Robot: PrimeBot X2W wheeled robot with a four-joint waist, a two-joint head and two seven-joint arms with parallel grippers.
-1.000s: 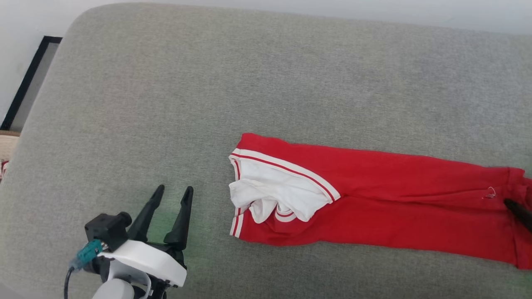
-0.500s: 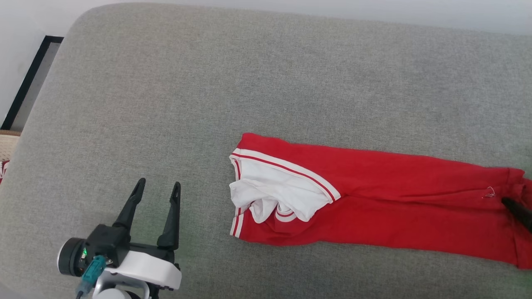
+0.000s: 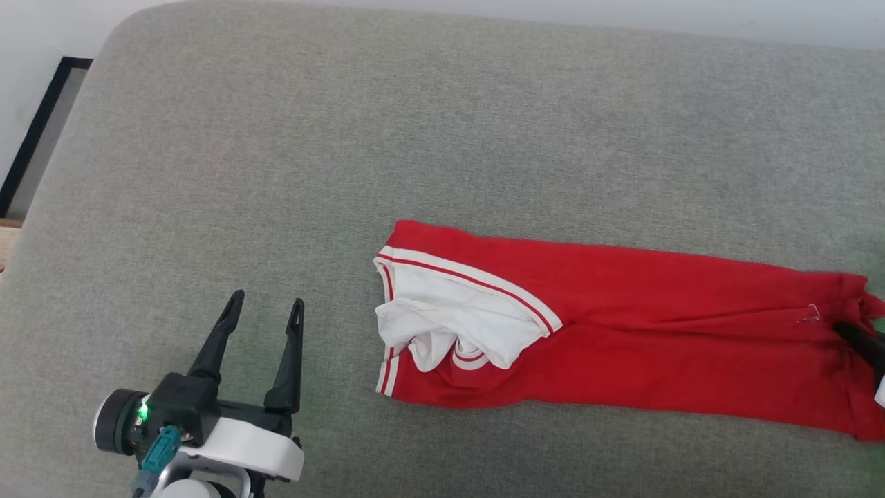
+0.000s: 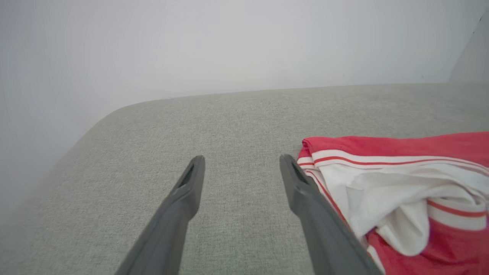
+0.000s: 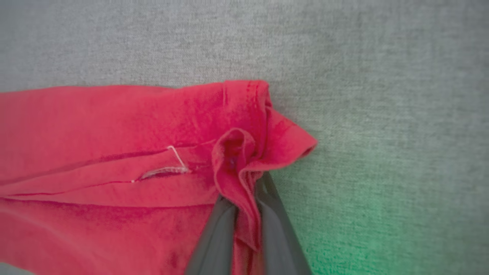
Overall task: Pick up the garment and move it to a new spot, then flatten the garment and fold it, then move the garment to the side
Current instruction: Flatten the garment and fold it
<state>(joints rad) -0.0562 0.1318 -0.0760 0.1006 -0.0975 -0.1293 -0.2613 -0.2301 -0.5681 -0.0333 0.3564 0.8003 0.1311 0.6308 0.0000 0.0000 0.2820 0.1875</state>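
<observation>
Head view: garment point(image 3: 622, 332) stretched lengthwise on grey cushion point(image 3: 311, 138), right of centre, with crumpled white panel point(image 3: 456, 318) and striped trim at its left end. At lower left, left gripper point(image 3: 268, 299) over bare cushion, near the white end but apart from it, fingers spread wide, nothing between them. At right edge, right gripper point(image 3: 854, 337) on the red end.

Left wrist view: left gripper point(image 4: 241, 158) with tips apart, garment point(image 4: 382, 145) just beside one finger.

Right wrist view: right gripper point(image 5: 242, 214) drawn together, clamped on a raised fold of garment point(image 5: 95, 122); remainder flat on cushion point(image 5: 382, 76).
</observation>
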